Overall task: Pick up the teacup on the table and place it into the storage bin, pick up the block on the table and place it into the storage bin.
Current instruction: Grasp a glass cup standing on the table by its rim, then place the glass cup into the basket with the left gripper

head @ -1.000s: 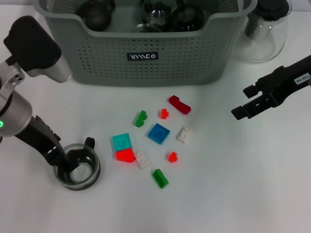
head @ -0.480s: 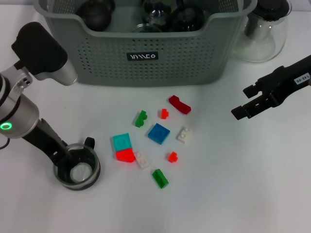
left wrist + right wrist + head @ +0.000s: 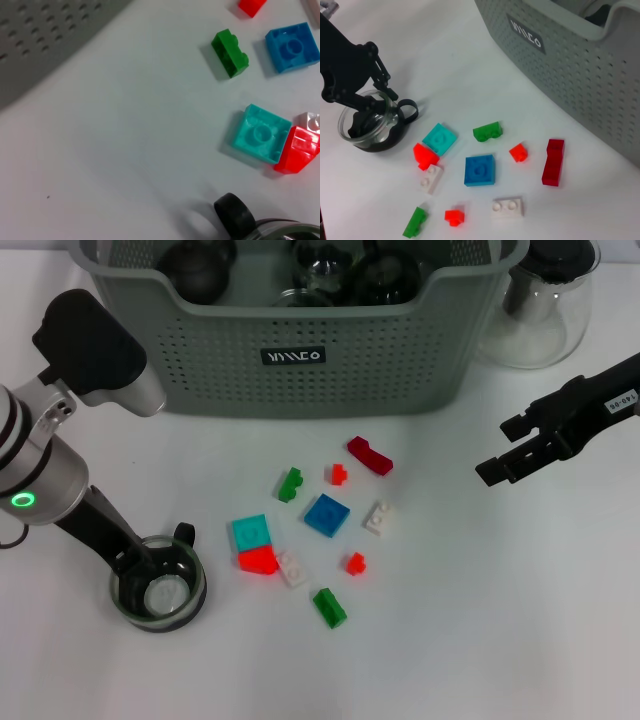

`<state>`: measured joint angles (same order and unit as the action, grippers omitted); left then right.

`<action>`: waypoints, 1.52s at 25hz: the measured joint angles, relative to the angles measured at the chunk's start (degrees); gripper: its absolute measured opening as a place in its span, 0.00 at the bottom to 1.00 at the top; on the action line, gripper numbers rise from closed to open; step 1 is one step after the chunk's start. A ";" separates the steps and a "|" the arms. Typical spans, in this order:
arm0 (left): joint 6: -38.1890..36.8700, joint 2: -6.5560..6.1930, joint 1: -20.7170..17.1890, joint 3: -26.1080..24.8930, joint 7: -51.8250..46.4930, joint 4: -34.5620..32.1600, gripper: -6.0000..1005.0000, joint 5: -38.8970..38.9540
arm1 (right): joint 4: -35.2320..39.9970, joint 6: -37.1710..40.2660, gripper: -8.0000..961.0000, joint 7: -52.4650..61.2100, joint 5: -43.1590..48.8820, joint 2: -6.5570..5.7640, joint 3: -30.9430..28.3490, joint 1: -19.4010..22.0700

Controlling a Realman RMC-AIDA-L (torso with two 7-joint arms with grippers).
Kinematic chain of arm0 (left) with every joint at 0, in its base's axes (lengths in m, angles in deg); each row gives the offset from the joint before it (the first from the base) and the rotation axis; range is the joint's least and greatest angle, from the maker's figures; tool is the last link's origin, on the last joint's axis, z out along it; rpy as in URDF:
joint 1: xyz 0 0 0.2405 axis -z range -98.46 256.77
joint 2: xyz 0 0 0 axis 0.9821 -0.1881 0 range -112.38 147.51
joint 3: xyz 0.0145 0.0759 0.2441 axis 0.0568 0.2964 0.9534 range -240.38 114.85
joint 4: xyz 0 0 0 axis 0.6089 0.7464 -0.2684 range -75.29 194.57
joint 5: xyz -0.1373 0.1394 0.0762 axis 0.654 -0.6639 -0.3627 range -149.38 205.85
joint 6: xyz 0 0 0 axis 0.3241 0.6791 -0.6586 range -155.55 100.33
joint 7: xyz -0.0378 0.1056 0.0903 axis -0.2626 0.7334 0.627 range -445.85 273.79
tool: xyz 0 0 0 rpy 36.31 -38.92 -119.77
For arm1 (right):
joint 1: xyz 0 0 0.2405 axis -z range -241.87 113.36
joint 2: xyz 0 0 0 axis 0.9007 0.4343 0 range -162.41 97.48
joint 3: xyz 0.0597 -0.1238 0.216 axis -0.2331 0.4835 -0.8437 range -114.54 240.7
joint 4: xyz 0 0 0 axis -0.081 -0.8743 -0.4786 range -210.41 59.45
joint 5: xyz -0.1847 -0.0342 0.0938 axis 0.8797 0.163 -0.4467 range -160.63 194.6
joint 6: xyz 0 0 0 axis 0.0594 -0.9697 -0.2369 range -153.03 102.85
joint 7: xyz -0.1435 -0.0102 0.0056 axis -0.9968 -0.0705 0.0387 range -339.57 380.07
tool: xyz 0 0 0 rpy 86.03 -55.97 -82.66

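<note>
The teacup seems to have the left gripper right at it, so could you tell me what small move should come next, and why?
Probably close on the rim and lift straight up. The left gripper reaches into the teacup, which stands upright on the table, so only the grasp looks left before carrying it to the storage bin. The right gripper hangs idle.

ten blocks (image 3: 326, 514) on the table; one glass teacup (image 3: 158, 585); one storage bin (image 3: 300, 350); one glass carafe (image 3: 540, 302).
</note>
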<state>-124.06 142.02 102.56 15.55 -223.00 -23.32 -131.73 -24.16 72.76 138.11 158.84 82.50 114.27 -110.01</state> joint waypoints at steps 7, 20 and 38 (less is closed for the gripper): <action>1.01 0.21 -0.24 1.77 -1.31 -0.22 0.15 -1.65 | 0.00 -0.36 0.97 0.00 0.06 0.00 0.23 -0.18; -1.85 0.18 -2.71 -5.73 -3.51 -14.06 0.07 2.85 | 0.00 -0.42 0.97 0.00 0.10 -0.29 0.43 -0.51; -7.43 -5.17 20.94 -29.53 -6.14 -15.33 0.07 30.28 | 0.00 0.05 0.97 1.07 0.18 -0.44 0.51 -0.52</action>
<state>-131.49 136.85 123.50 -13.98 -229.14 -38.65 -101.45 -24.15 72.81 139.18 159.02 82.05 114.78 -110.53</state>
